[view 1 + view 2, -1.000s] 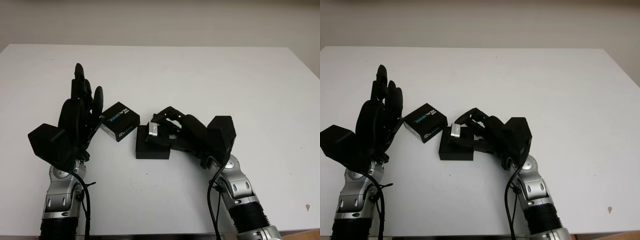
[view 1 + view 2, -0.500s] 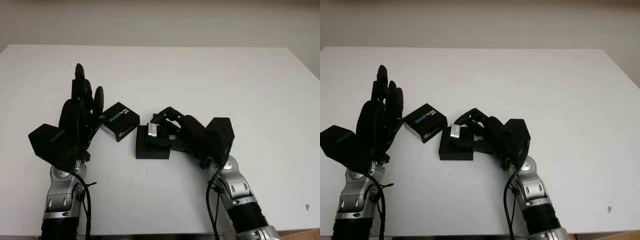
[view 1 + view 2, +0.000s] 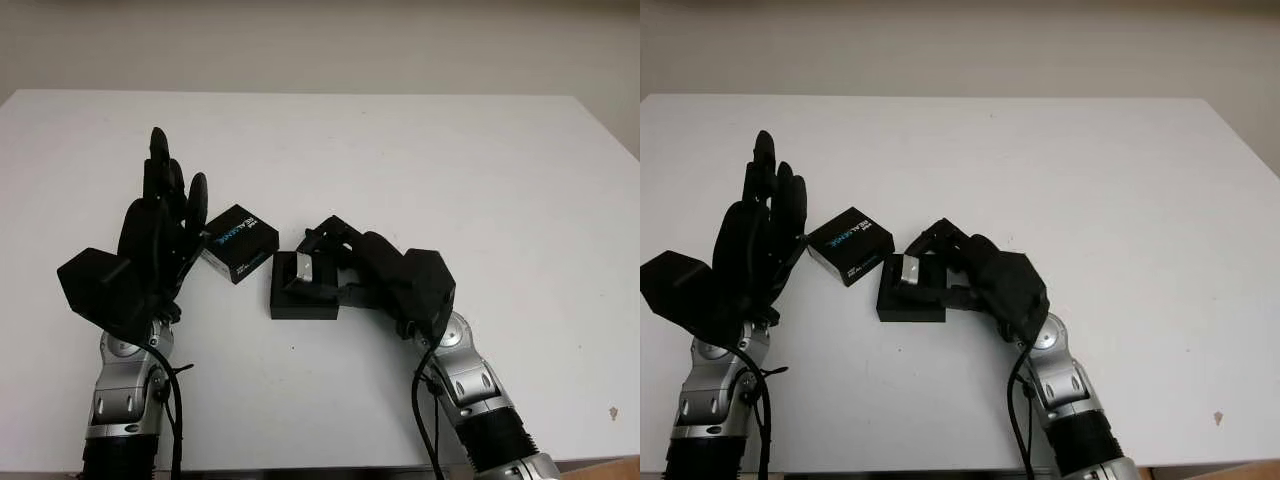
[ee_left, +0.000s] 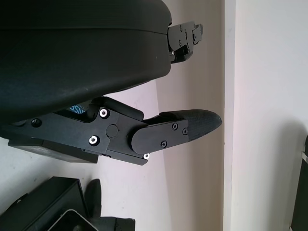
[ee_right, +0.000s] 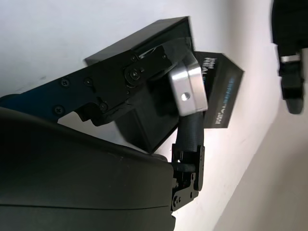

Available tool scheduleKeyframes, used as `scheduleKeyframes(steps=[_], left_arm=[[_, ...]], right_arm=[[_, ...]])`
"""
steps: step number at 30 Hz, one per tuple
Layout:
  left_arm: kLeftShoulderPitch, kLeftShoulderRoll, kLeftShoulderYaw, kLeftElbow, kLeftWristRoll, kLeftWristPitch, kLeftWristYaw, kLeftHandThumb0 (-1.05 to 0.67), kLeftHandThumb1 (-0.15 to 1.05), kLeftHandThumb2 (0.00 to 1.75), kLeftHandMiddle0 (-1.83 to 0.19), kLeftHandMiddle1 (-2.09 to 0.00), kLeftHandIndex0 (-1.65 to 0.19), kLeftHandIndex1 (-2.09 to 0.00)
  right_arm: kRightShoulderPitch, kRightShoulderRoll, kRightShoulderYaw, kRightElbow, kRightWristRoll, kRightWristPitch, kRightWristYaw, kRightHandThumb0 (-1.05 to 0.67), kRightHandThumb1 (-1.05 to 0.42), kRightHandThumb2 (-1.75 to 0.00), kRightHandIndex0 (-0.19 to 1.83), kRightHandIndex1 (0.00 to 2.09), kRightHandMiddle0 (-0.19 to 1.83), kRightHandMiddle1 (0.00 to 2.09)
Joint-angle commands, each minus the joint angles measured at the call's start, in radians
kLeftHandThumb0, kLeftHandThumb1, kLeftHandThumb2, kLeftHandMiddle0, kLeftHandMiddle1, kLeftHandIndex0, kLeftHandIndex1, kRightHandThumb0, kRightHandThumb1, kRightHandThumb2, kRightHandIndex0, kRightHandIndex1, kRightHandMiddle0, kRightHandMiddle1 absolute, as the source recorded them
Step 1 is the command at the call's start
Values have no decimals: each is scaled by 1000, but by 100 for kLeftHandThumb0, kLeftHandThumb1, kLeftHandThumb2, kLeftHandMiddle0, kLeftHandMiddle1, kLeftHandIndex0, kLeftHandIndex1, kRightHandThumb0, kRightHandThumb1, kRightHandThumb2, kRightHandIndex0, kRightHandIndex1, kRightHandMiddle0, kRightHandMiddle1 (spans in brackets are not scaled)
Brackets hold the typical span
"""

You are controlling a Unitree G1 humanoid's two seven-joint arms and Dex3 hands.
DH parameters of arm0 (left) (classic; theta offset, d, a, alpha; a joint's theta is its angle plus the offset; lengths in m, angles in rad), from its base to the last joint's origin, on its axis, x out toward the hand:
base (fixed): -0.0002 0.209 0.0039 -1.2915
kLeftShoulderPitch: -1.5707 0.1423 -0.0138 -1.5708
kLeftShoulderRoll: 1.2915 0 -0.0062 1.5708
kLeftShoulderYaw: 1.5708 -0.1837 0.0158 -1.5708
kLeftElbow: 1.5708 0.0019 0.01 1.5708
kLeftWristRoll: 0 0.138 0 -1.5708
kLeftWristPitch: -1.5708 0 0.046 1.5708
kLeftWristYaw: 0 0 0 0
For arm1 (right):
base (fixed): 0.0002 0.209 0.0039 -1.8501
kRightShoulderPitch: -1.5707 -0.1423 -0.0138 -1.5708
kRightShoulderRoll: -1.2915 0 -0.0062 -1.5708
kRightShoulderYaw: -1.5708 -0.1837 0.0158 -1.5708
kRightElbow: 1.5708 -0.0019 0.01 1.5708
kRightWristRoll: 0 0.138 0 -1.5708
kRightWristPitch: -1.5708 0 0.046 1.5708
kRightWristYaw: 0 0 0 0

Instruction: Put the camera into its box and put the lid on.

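The open black box (image 3: 304, 298) lies on the white table near its middle. My right hand (image 3: 335, 262) is shut on the small silver camera (image 3: 301, 269) and holds it tilted just over the box's opening; the camera (image 5: 188, 88) shows between the fingers above the box (image 5: 149, 122). The black lid (image 3: 238, 243) with blue lettering lies beside the box on its far-left side. My left hand (image 3: 165, 225) is open and raised upright just left of the lid.
White table (image 3: 450, 160) stretches wide behind and to the right of the box. Its front edge runs close below both forearms. A pale wall rises behind the far edge.
My right hand has shifted left and lowered, carrying the camera further over the box and down toward its opening. The left hand and lid have not moved.
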Motion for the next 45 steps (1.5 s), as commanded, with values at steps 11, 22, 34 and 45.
scheduleKeyframes(steps=[11, 22, 34, 45], left_arm=[[9, -1, -2, -21, -5, -2, -2, -58, 105, 56, 19, -5, 19, -1], [4, 2, -1, -15, -9, -1, -11, -58, 105, 56, 19, -4, 19, 0], [-5, 5, -3, -12, -10, -2, -18, -58, 105, 56, 19, -5, 19, -2], [-8, 2, -7, -11, -1, -6, -13, -57, 105, 58, 19, -5, 19, -2]], right_arm=[[25, -140, 53, -138, -190, -147, -40, -44, -93, -5, 12, 2, 1, 95], [7, -217, -1, -234, -244, -166, -88, -48, -91, -5, 3, 4, 16, 34], [-11, -256, 2, -343, -410, -159, -157, -58, -88, -5, 32, 20, 26, 25], [10, -227, 88, -528, -625, -12, -74, -68, -81, -5, 40, 51, 27, 42]])
